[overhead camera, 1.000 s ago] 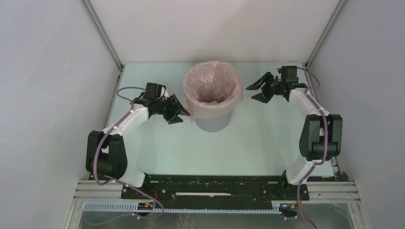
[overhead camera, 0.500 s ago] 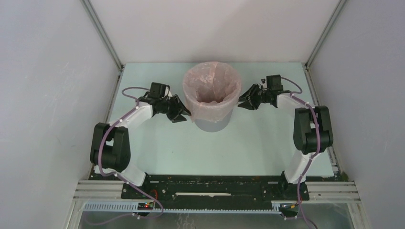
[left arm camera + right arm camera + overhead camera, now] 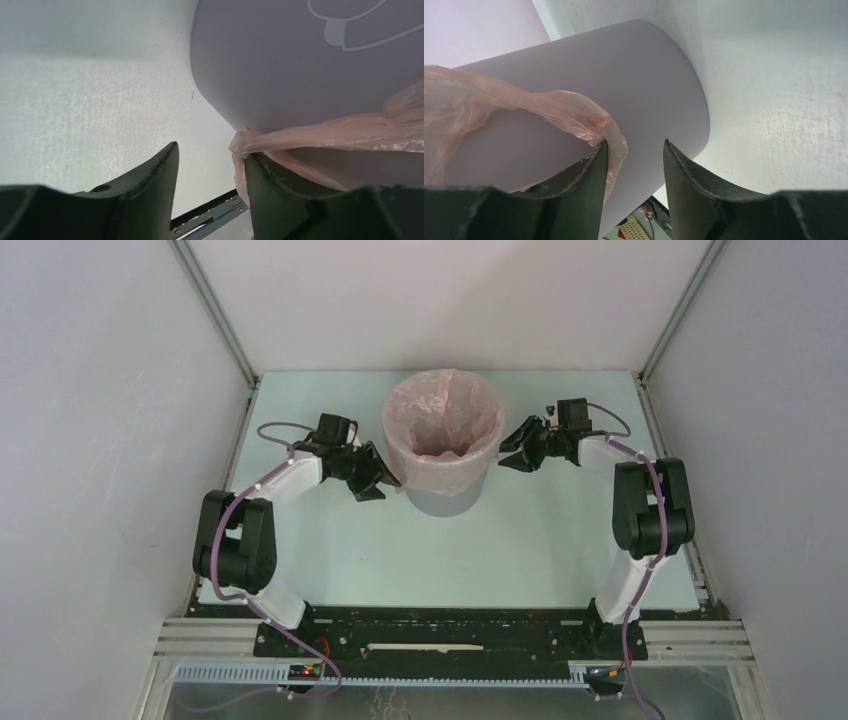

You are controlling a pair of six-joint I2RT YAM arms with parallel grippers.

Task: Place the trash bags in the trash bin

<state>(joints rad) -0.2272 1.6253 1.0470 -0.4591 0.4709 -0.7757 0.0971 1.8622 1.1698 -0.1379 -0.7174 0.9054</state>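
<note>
Pink bag (image 3: 425,410) edges touch the left fingers (image 3: 280,192) and right fingers (image 3: 579,185), both pairs spread apart.

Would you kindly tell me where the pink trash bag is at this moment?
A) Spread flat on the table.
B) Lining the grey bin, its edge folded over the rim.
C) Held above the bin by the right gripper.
B: the top view shows the trash bag opened inside the trash bin, its film draped down over the rim.
</note>
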